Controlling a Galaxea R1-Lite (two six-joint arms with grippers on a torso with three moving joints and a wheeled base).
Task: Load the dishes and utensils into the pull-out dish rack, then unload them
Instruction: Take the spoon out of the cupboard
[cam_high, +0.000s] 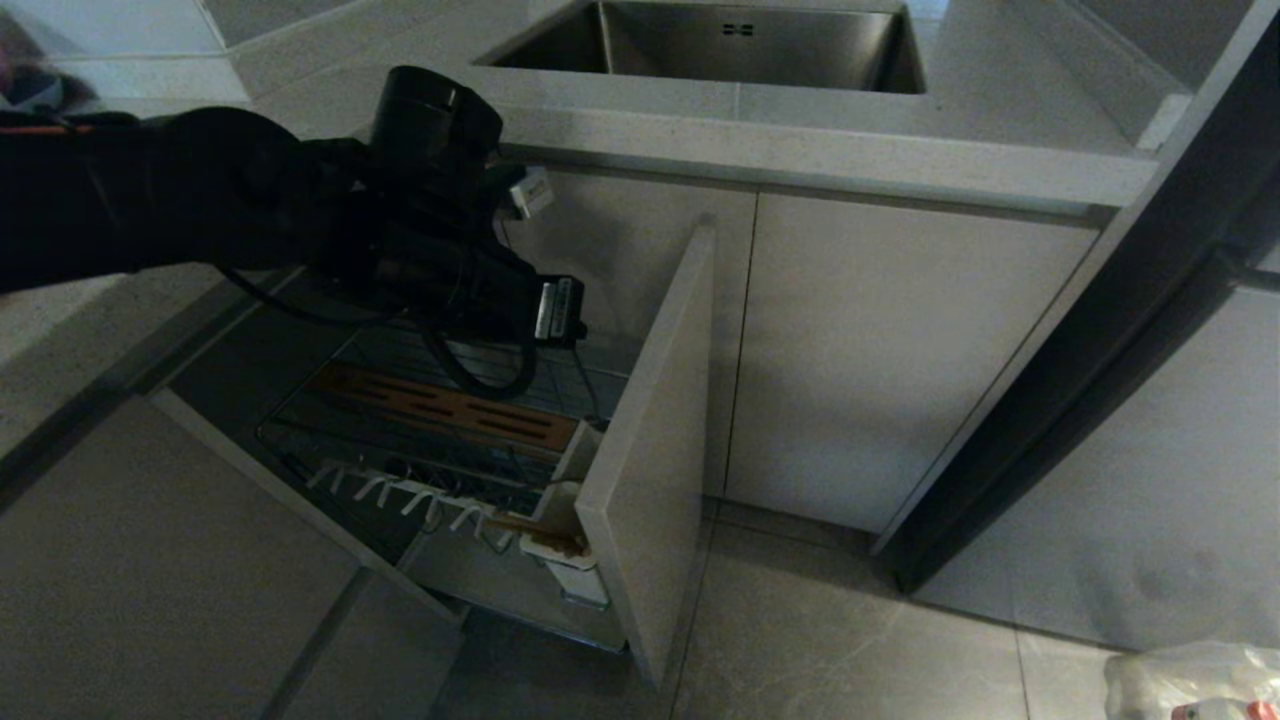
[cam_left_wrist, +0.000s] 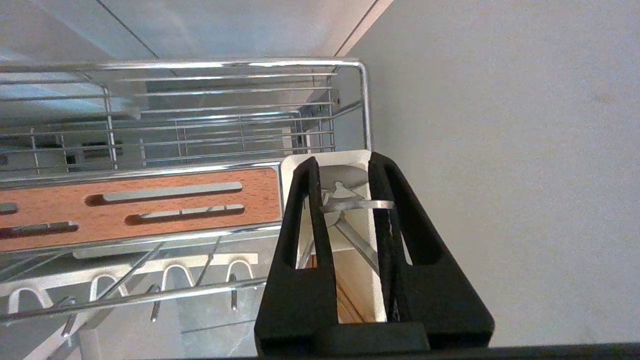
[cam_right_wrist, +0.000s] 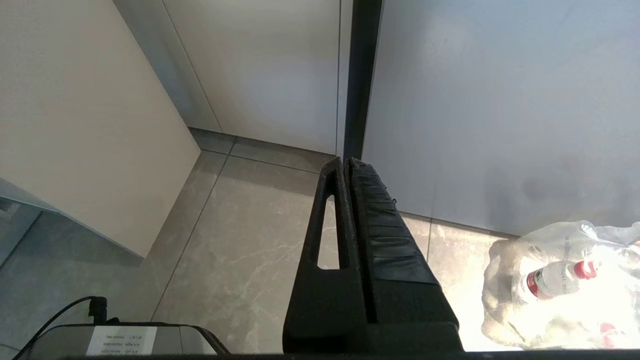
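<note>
The pull-out dish rack (cam_high: 300, 440) stands drawn out from under the counter, with its wooden strip (cam_high: 440, 405), white pegs (cam_high: 400, 495) and beige door front (cam_high: 650, 450). My left gripper (cam_left_wrist: 342, 159) hangs right above the white utensil cup (cam_left_wrist: 327, 161), shut on the silver spoon (cam_left_wrist: 356, 204), which spans between the two fingers. Tan chopsticks (cam_high: 530, 528) rest in the cup (cam_high: 572, 565). The plate and the bowl are out of view. My right gripper (cam_right_wrist: 345, 161) is shut on nothing, parked low over the floor tiles.
A steel sink (cam_high: 740, 45) is set in the counter above the rack. A dark door frame (cam_high: 1100, 350) rises at the right. A plastic bag of bottles (cam_high: 1190, 680) lies on the floor, close to the right gripper.
</note>
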